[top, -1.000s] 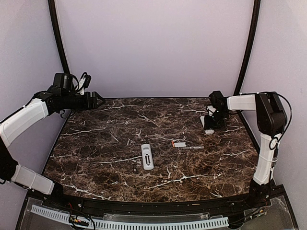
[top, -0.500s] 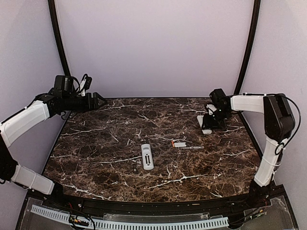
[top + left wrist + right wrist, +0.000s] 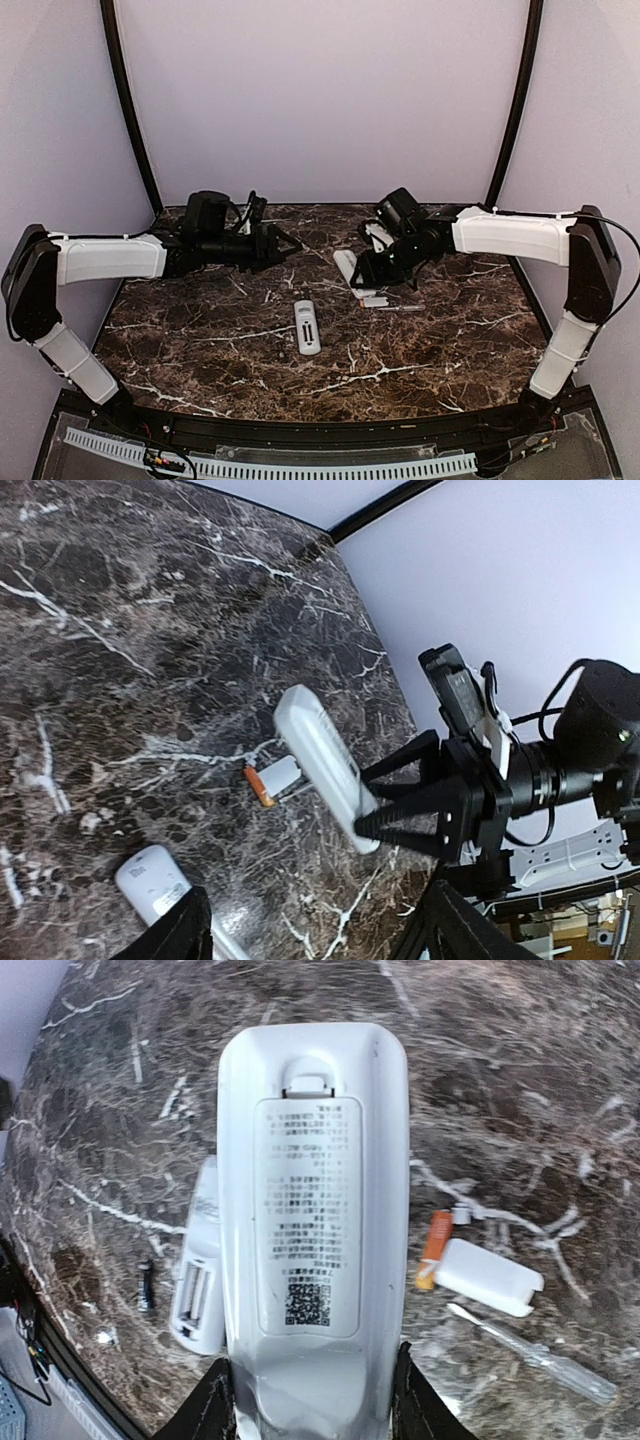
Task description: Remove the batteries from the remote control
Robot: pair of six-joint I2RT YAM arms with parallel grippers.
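The right claw gripped a white plastic remote by its end, cover shut; the left claw gaped empty. One small orange battery lay on the marbled surface. That end-grip could slip.

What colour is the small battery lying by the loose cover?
Orange; the small cylindrical battery shows best in the right wrist view.

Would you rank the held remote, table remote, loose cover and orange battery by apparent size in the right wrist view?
1. held remote, though it is nearest the camera, so inflated.
2. table remote, partly hidden.
3. loose cover.
4. orange battery.
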